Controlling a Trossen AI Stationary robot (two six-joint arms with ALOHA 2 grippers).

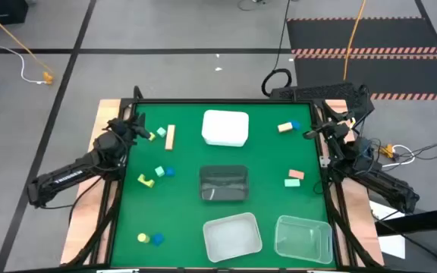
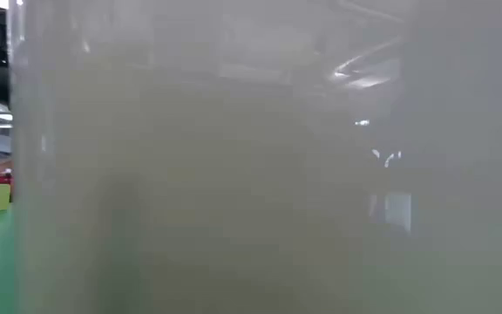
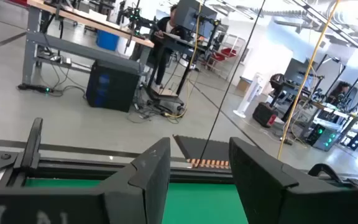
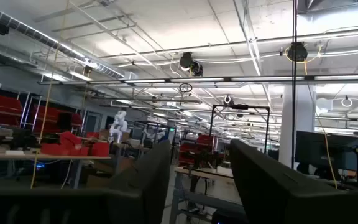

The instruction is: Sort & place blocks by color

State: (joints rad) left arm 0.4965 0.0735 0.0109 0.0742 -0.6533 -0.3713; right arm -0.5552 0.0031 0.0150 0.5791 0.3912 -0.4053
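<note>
The table holds roughly 13 blocks (image 1: 165, 136) (some touching, hard to separate) and 4 tubs (image 1: 225, 128).

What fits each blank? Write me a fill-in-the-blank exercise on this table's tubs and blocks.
The tub nearest the table's far edge is ___ in colour.
The middle tub on the table is ___.
By the near left corner, a yellow block lies beside a ___ block.
The left end effector holds ___.
Missing words: white; dark; blue; nothing.
</note>
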